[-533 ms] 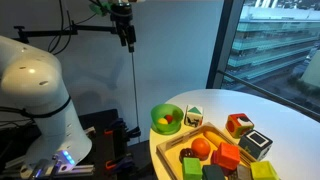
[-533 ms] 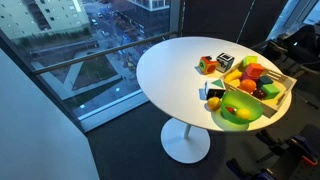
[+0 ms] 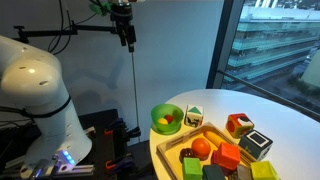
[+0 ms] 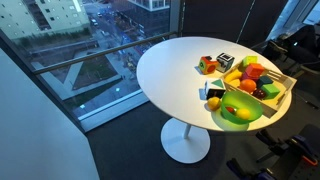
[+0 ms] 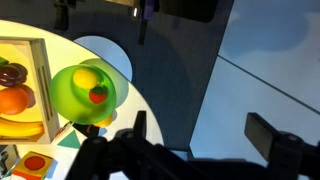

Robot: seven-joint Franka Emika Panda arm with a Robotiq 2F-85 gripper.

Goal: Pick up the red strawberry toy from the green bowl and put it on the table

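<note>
The green bowl (image 5: 84,92) sits near the edge of the round white table (image 5: 60,45). It holds the small red strawberry toy (image 5: 97,95) and a yellow toy. My gripper (image 5: 203,125) is open and empty, high above the floor just off the table's edge and well apart from the bowl. The bowl shows in both exterior views (image 3: 166,119) (image 4: 238,113); the strawberry is too small to make out there. A dark shape that looks like my gripper (image 3: 124,30) hangs high, beside the table (image 3: 285,115).
A wooden tray (image 3: 212,133) with toy fruit and blocks lies next to the bowl, including an orange ball (image 3: 201,147). Loose blocks (image 3: 238,124) stand on the table behind it. A large window is beyond. The robot base (image 3: 35,90) stands beside the table.
</note>
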